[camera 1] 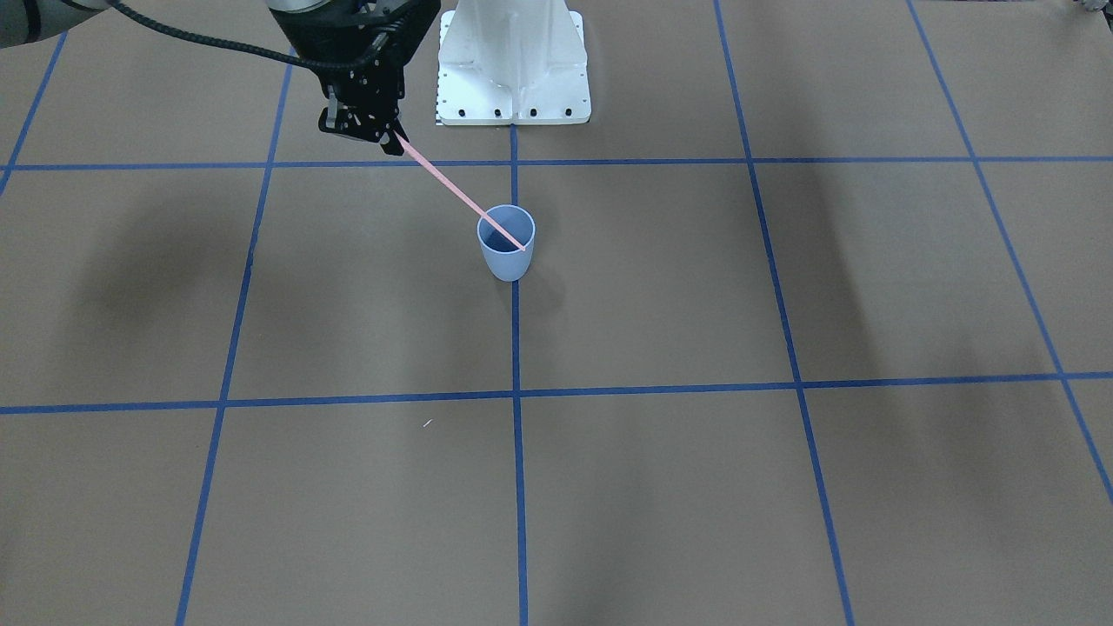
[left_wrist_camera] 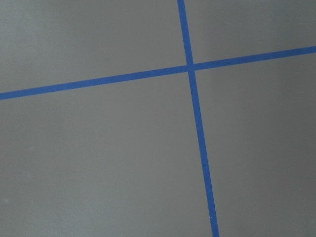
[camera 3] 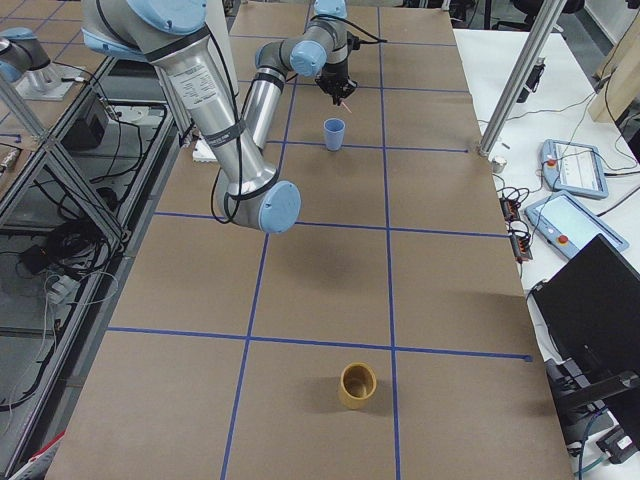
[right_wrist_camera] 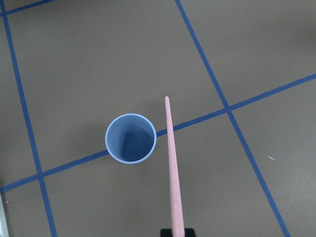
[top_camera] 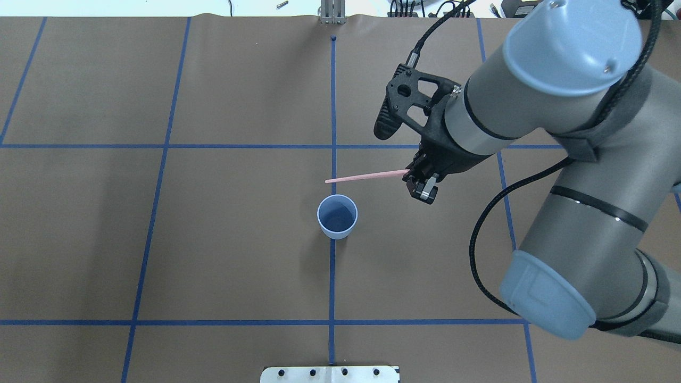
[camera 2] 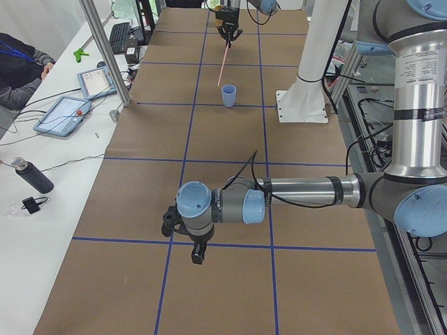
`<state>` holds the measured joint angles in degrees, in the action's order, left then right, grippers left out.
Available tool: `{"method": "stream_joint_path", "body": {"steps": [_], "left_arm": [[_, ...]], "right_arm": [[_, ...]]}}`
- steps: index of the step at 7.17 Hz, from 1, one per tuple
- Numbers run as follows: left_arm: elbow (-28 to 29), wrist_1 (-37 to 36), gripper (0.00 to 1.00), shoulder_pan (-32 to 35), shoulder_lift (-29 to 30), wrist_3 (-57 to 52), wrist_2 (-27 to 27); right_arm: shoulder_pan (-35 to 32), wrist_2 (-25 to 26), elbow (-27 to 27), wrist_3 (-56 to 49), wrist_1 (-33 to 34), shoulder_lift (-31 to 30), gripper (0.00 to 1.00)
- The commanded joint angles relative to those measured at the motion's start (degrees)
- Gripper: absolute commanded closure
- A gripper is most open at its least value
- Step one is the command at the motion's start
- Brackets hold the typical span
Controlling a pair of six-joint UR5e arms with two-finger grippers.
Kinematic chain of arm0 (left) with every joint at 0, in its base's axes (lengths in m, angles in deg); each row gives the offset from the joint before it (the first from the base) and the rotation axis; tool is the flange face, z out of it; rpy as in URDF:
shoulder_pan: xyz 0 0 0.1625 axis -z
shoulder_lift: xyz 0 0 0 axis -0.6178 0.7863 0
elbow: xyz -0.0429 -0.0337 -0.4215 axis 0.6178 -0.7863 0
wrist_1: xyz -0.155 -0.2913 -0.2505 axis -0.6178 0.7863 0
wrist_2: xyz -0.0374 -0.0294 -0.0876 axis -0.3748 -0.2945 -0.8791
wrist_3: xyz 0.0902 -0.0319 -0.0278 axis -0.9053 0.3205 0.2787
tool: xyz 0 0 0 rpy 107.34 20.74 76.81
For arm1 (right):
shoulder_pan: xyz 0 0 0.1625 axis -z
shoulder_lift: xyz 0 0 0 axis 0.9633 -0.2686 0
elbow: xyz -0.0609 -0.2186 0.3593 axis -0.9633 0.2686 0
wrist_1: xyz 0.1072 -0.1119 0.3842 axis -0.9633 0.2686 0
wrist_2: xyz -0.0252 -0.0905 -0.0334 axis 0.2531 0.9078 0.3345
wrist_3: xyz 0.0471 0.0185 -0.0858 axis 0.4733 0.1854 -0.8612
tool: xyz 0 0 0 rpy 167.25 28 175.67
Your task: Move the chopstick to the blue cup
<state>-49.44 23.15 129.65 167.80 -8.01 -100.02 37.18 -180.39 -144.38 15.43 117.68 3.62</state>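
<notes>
While clamped at its thick end between the fingers of the right gripper (top_camera: 420, 183), the pink chopstick (top_camera: 367, 176) hangs in the air and slants down toward the cup (top_camera: 337, 216). Its tip is free and outside the cup, and the wrist view shows it just beside the rim.
Cup: blue, upright on the table (top_camera: 213, 255), on a tape line.
Left gripper (camera 2: 198, 255): low over the table, well apart from the cup; whether its fingers are apart or together cannot be told.
Tan cup (camera 3: 357, 385): upright, near the table's right end.
</notes>
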Motion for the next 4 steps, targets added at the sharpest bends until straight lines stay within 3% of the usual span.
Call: {"method": "stream_joint_path", "body": {"steps": [1, 4], "left_arm": [[0.2, 0.0, 0.02, 0.0, -0.2, 0.0, 0.0], [0.0, 0.0, 0.02, 0.0, -0.1, 0.0, 0.0]], "right_arm": [[3.4, 3.2, -0.3, 0.0, 4.7, 0.3, 1.0], [4.4, 3.3, -0.8, 0.0, 5.6, 0.1, 1.0]]}}
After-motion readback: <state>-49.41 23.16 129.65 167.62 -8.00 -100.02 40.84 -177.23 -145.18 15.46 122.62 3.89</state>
